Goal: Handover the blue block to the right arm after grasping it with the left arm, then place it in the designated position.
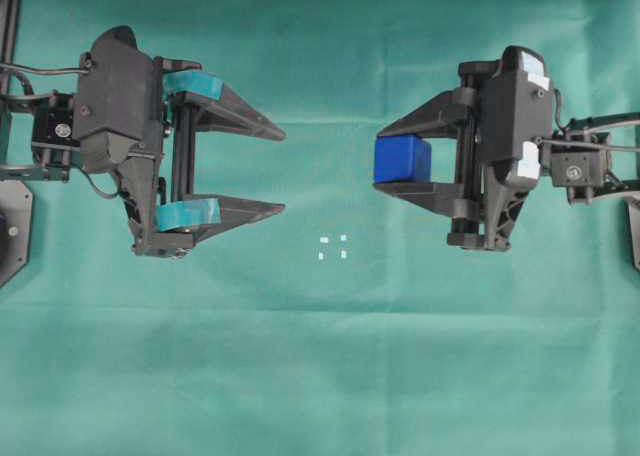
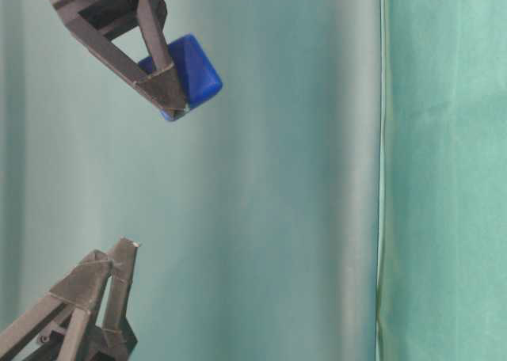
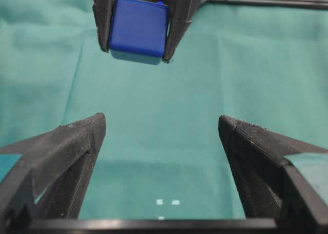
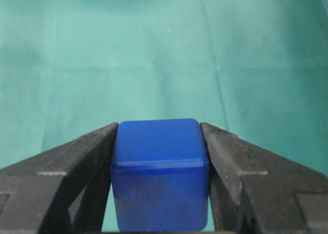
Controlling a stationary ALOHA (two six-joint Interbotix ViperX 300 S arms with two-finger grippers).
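1. The left gripper [image 1: 283, 170], with teal tape bands [image 1: 190, 83] around both fingers, has its jaws spread as wide as they go and holds nothing; only green cloth [image 1: 320, 376] shows between its fingertips in the left wrist view.
2. The designated position [image 1: 333, 247], four tiny white marks in a small square on the cloth, lies between the two grippers, a little below the line joining them in the overhead view and nearer the left gripper's lower finger; nothing sits on it.
3. The right gripper [image 1: 377, 158], plain black, pinches the blue block [image 1: 402, 159] with one finger pressed on each opposite side, close to the fingertips.
4. The block appears to be held clear above the cloth, though the table-level view is too tight to be sure; it is well apart from the left gripper and off to the right of the marks.
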